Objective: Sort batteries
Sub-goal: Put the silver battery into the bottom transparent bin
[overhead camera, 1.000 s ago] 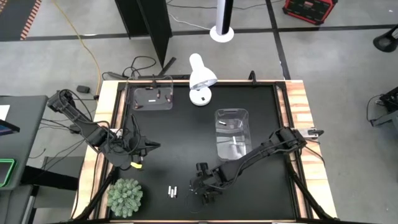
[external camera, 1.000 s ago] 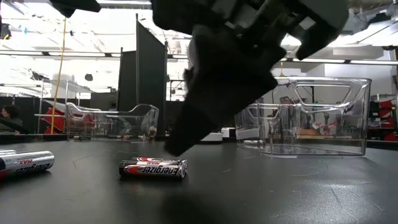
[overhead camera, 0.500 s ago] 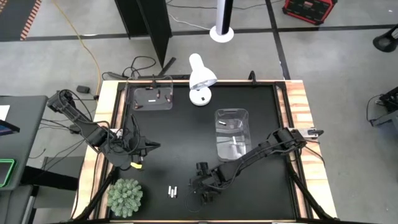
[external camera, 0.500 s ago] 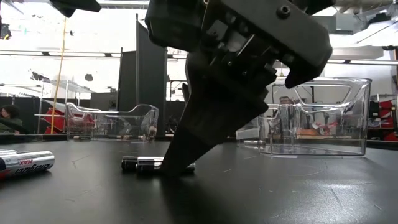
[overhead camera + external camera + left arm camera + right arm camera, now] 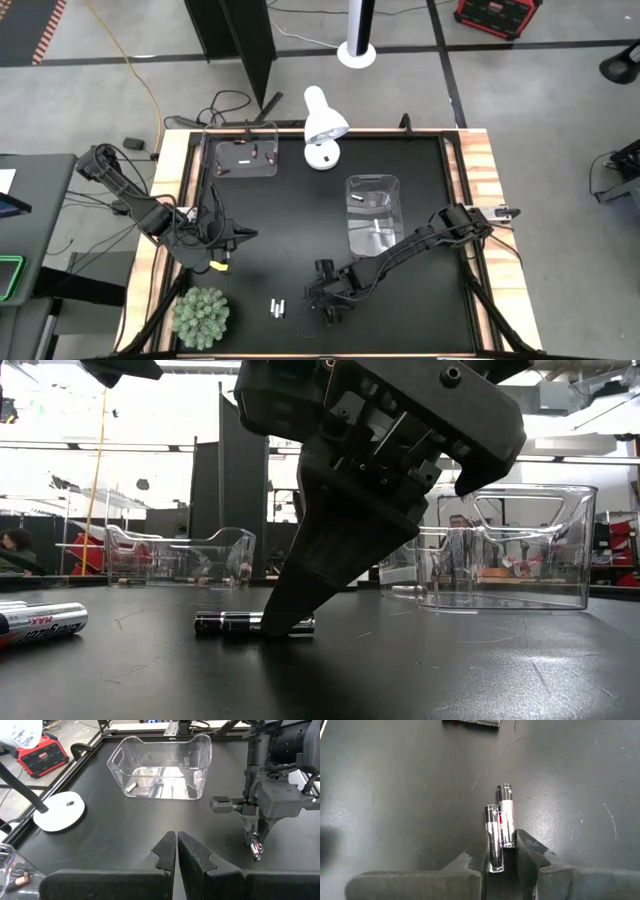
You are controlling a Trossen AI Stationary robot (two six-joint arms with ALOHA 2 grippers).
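Observation:
Two slim dark batteries with silver bands (image 5: 494, 837) (image 5: 505, 815) lie side by side on the black table near its near edge; in the low view they show as one dark bar (image 5: 255, 624). My right gripper (image 5: 501, 857) (image 5: 325, 305) stands over them, pointing down, its fingers close on either side. Two silver batteries (image 5: 277, 307) (image 5: 40, 622) lie just to its left. My left gripper (image 5: 176, 845) waits, shut, at the table's left side (image 5: 235, 237). My right gripper comes from above, tips down on the table, fingers (image 5: 475, 857) along the batteries. The nearer battery's end (image 5: 495, 862) sits between the fingers, and the second battery's end (image 5: 507, 842) fills the rest of the gap. Both batteries lie flat on the table.
A clear bin (image 5: 373, 215) holding silver batteries stands right of centre, just beyond my right gripper. A second clear bin (image 5: 243, 157) with dark batteries sits at the far left corner. A white lamp (image 5: 324, 125) stands at the far edge, a green plant (image 5: 202, 316) at the near left corner.
My right gripper has come down until its fingertips reached the table at the batteries. The battery that showed its printed label has rolled a little, so its dark side now faces the low camera.

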